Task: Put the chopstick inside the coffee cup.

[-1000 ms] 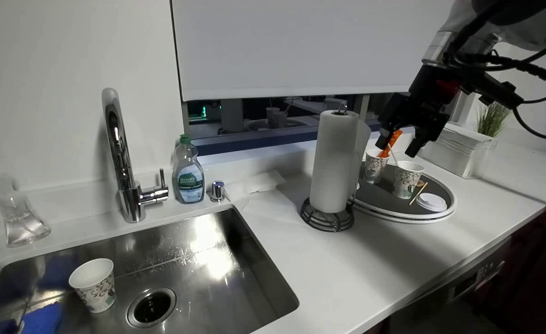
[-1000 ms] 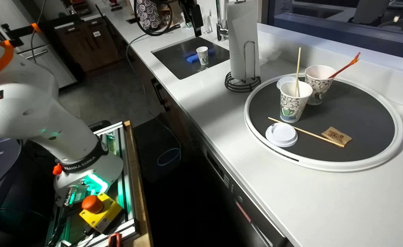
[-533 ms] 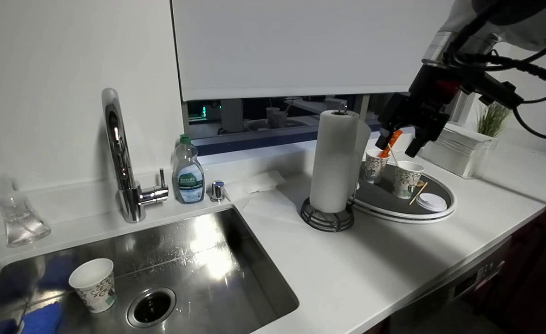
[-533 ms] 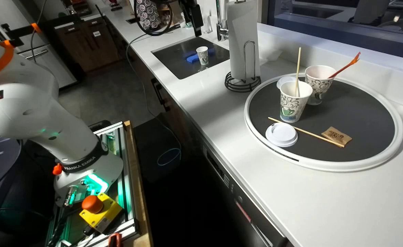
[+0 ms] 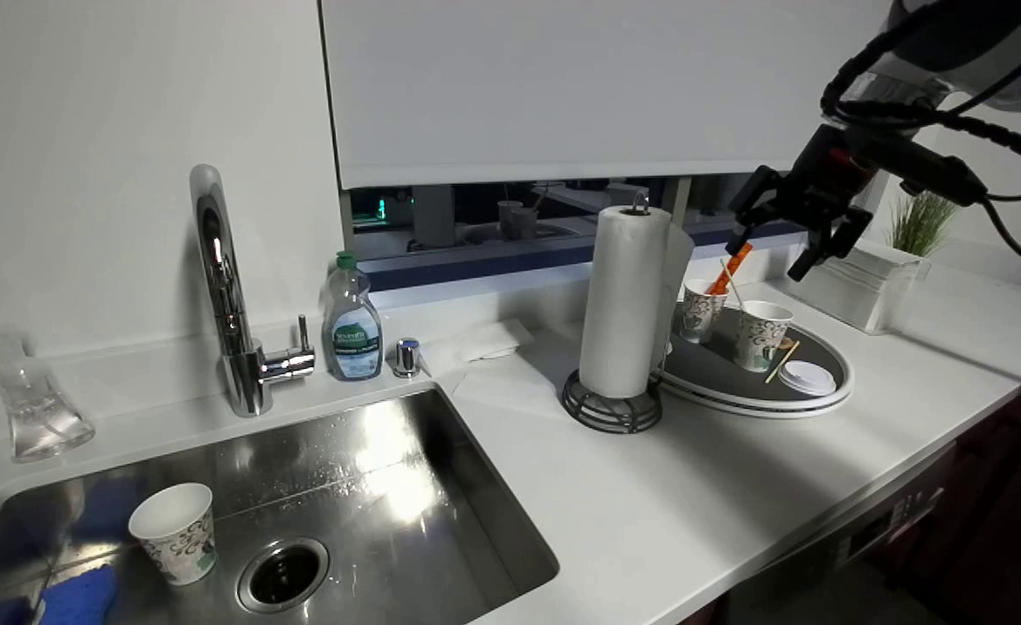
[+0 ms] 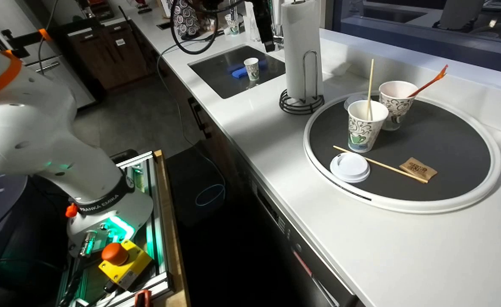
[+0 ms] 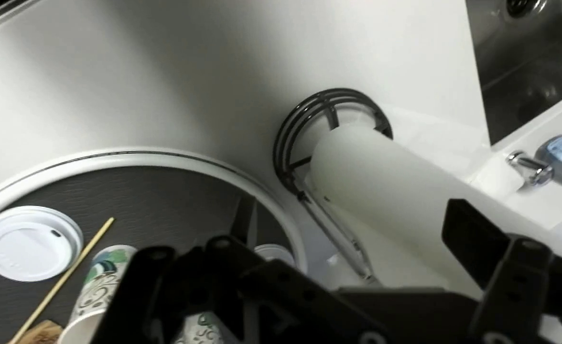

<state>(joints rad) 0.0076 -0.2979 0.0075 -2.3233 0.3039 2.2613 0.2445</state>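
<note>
The chopstick, a pale wooden stick, lies on the round tray. It shows in the wrist view. The coffee cup, a patterned paper cup, is on the tray. My gripper (image 5: 764, 260) (image 7: 355, 222) is open, with nothing between its jaws. In an exterior view it hangs above the tray's cups, its near fingertip overlapping an orange-red utensil's top in the picture; contact cannot be told. In an exterior view one of its fingers (image 6: 262, 23) shows left of the paper towel roll.
The paper towel roll (image 5: 625, 304) (image 6: 302, 55) (image 7: 405, 186) stands beside the tray (image 6: 494, 170). A nearer paper cup (image 6: 363, 130) (image 7: 100, 282) holds a wooden stick. A white lid (image 6: 350, 167), the chopstick and a packet (image 6: 418, 168) lie there. The sink (image 5: 493, 521) holds another paper cup.
Over the last half second my gripper moved and tilted, still open; one exterior view shows it further right and higher, another shows its finger nearer the paper towel roll. The cups and sticks stayed put.
</note>
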